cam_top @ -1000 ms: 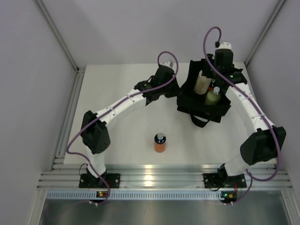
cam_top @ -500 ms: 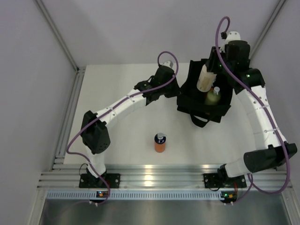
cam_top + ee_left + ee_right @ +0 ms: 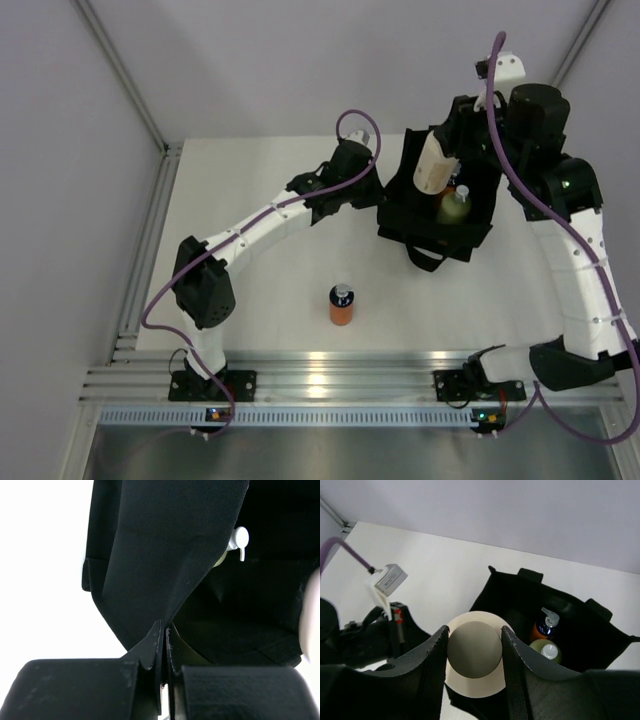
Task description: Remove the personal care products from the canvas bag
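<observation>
The black canvas bag (image 3: 420, 215) stands at the back right of the table. My right gripper (image 3: 452, 140) is shut on the cap of the beige bottle (image 3: 433, 168) and holds it above the bag's mouth; the right wrist view shows the bottle (image 3: 474, 652) end-on between the fingers. An orange bottle (image 3: 543, 626) and the yellow-green bottle (image 3: 546, 652) stand inside the bag (image 3: 585, 630). A second orange bottle (image 3: 341, 305) stands on the table in front. My left gripper (image 3: 164, 630) is shut on the bag's left edge (image 3: 150, 570).
A black strap handle (image 3: 428, 257) lies on the table in front of the bag. Grey walls enclose the table on the left, right and back. An aluminium rail (image 3: 320, 380) runs along the near edge.
My right gripper has risen and moved back-right, lifting the beige bottle up out of the bag. The left arm has not moved.
</observation>
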Robot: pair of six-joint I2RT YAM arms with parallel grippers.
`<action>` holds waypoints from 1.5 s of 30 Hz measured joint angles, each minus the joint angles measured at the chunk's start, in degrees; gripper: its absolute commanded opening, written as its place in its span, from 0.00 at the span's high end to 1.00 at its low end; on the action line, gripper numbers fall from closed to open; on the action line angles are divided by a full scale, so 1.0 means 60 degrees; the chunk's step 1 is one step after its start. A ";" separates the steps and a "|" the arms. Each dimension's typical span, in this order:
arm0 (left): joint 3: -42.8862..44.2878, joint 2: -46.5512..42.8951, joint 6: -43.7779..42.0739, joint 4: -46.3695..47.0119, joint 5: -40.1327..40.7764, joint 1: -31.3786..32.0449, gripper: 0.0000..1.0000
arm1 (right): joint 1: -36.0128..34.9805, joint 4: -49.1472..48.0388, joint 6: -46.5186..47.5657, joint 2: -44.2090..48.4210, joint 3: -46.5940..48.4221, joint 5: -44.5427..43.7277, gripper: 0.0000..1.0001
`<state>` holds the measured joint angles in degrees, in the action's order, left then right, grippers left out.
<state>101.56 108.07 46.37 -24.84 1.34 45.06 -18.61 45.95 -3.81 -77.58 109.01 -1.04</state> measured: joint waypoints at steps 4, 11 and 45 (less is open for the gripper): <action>0.0000 0.0000 -0.0004 0.0000 0.0007 0.0000 1.00 | -0.0441 0.0211 0.0149 0.0426 0.0000 0.0251 1.00; 0.0000 0.0000 -0.0004 0.0000 0.0036 0.0000 1.00 | -0.1045 0.0266 0.0426 0.1435 -0.0594 0.0954 1.00; 0.0000 0.0000 -0.0004 -0.0004 0.0175 0.0007 1.00 | -0.4040 -0.3854 0.0393 0.4222 -1.0561 0.1508 1.00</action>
<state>101.56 108.07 46.35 -24.86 2.39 45.10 -42.85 22.83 -1.45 -52.25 45.65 8.01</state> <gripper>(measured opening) 0.019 0.414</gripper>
